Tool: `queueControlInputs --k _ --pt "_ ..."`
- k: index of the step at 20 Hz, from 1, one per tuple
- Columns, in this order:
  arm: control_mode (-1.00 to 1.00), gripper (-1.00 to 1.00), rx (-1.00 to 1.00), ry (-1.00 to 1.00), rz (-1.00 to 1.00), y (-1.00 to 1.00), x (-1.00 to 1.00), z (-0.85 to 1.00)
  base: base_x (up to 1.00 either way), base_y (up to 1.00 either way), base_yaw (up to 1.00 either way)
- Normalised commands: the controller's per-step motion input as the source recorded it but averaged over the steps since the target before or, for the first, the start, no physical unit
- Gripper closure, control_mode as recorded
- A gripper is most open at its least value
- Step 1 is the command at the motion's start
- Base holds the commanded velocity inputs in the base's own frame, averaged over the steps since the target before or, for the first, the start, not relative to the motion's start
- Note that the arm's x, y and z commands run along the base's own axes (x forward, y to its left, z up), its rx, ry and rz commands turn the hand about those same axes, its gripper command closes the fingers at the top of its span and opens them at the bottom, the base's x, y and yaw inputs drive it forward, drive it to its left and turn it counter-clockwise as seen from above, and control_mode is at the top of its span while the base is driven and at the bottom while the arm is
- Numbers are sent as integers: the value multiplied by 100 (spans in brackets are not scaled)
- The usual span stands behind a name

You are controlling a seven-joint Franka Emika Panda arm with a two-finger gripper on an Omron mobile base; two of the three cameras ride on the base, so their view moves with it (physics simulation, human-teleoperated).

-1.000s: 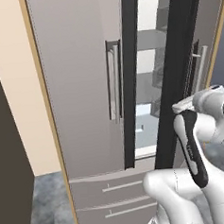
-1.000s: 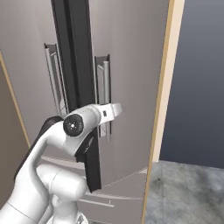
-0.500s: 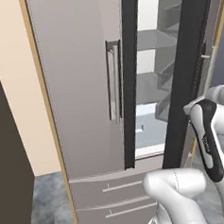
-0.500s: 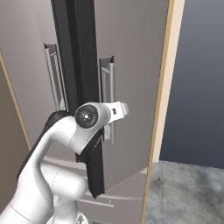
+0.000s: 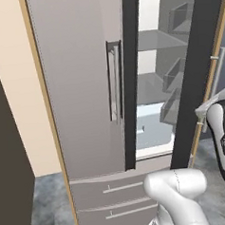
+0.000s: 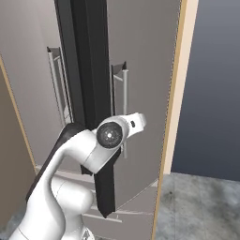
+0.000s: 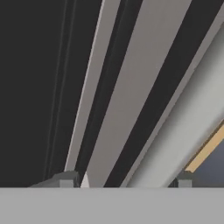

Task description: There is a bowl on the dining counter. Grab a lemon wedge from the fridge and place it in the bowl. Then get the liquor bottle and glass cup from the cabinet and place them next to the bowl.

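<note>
The fridge [image 5: 86,111] door is swung wider than a second ago and the gripper [image 7: 122,181] is released, so the lemon wedge's shelves are exposed.

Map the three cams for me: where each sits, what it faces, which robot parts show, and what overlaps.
Left base view: behind the arm on its left, facing the tall silver-grey fridge, right door swung open onto grey shelves; white arm at lower right.
Right base view: behind on its right, facing the open door's dark edge; arm at lower left.
Hand view: on the hand, looking along the open gripper at the door edge close up.
Shared: both base views show the fridge and arm.
</note>
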Motion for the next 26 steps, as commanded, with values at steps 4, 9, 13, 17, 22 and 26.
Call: queueControlInputs --k 4,9,13,17,22,26 --pt "-100 -100 0 1 0 -14 -1 17 0 0 0" --pt "-100 -100 -2 -12 0 -19 -40 -2 0 0 0" --pt "-100 -100 -8 -28 0 23 -94 0 0 0 0" --pt "-100 -100 -13 -6 0 73 -83 8 0 0 0" --pt "-100 -100 -22 0 0 94 -42 31 0 0 0" --pt "-100 -100 -30 0 0 100 -24 50 0 0 0"
